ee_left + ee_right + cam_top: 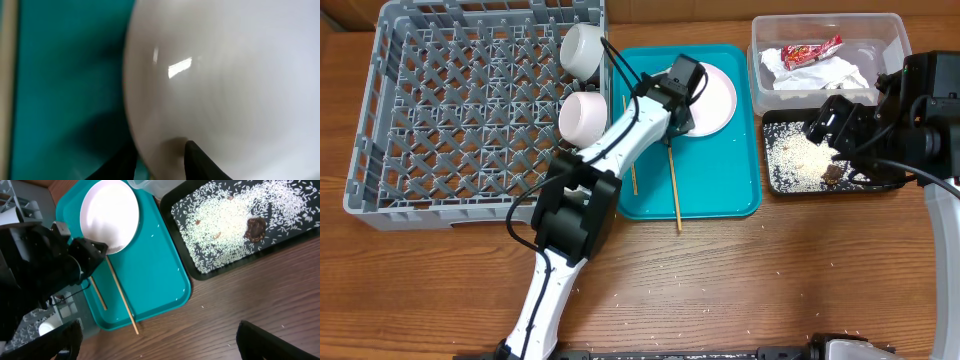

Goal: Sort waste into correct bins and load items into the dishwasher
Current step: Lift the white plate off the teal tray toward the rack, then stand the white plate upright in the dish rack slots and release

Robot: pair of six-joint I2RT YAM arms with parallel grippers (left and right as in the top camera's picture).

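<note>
Waste binned: red crinkled wrapper (810, 50) in the clear plastic tub (895, 40), rice (800, 158) in the black tray (770, 182), two white bowls (584, 48) racked; my left pincer (159, 161) straddles the round white plate's (718, 100) rim on the teal tray (720, 185), grip undeterminable, two wooden chopsticks (674, 185) remaining.

teal tray (720, 170): flat on table | table (800, 275): brown wood grain

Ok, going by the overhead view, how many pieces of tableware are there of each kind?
plate: 1
bowls: 2
chopsticks: 2
Total: 5
</note>
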